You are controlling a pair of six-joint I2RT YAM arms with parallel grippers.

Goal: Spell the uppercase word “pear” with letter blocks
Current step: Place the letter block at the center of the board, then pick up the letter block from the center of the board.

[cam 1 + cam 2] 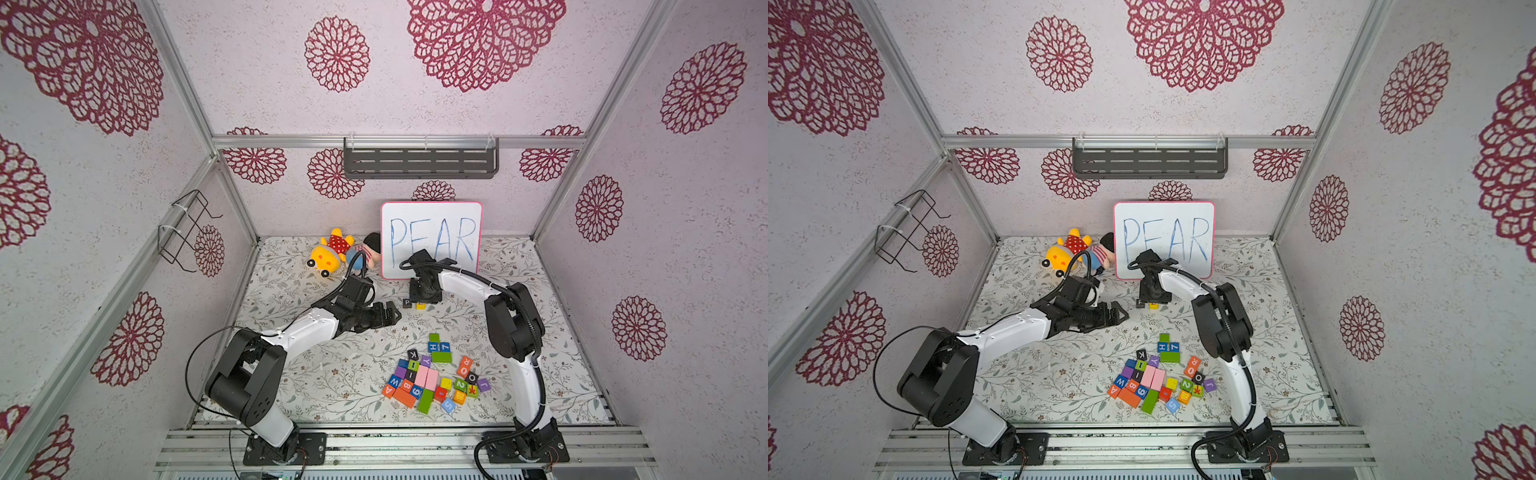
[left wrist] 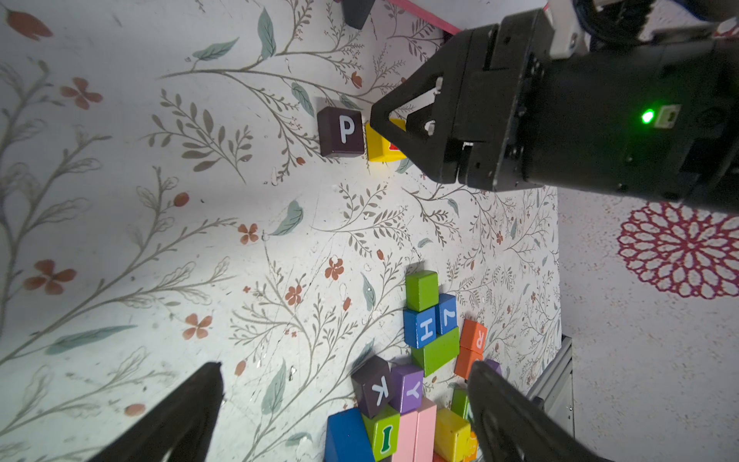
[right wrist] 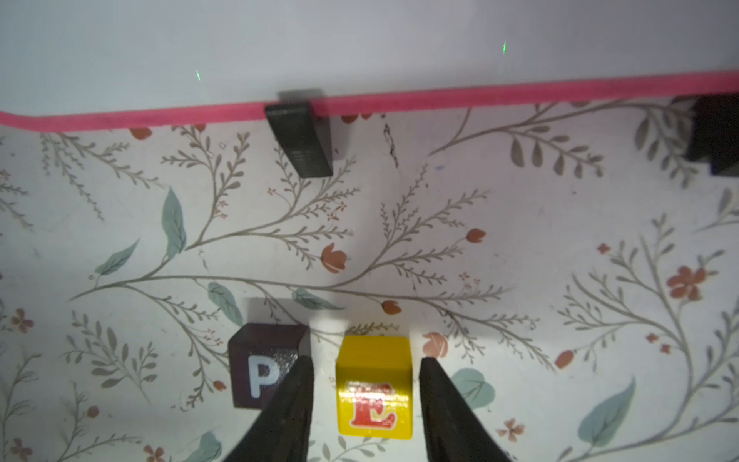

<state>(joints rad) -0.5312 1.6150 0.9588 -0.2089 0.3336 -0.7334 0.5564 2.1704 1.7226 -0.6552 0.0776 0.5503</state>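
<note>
Right gripper (image 3: 364,359) first: it pointed down at the desk (image 3: 520,240) with its jaws only narrowly apart, one on each side of the yellow E block (image 3: 374,384). A sliver of desk showed between each jaw and the block, so I held nothing. That block sat flat on the desk, red letter up. The black P block (image 3: 262,368) stood just beside it, white letter up, so the pair read P then E in both top views. Close behind them the pink-framed whiteboard (image 1: 432,239) was propped upright, with PEAR written on it in blue.

My left gripper (image 2: 344,366) lay low over the desk a little way from the P block, with its jaws spread wide and empty.

Nearer my bases, well apart from the pair, lay a heap of coloured blocks (image 1: 428,378). The orange-red R block (image 2: 474,335) sat on the heap's edge beside a long green block (image 2: 436,352). The orange A block (image 1: 388,390) sat at the heap's near corner, next to a blue W block (image 1: 394,381). Two plush toys (image 1: 332,253) lay beside the whiteboard.
</note>
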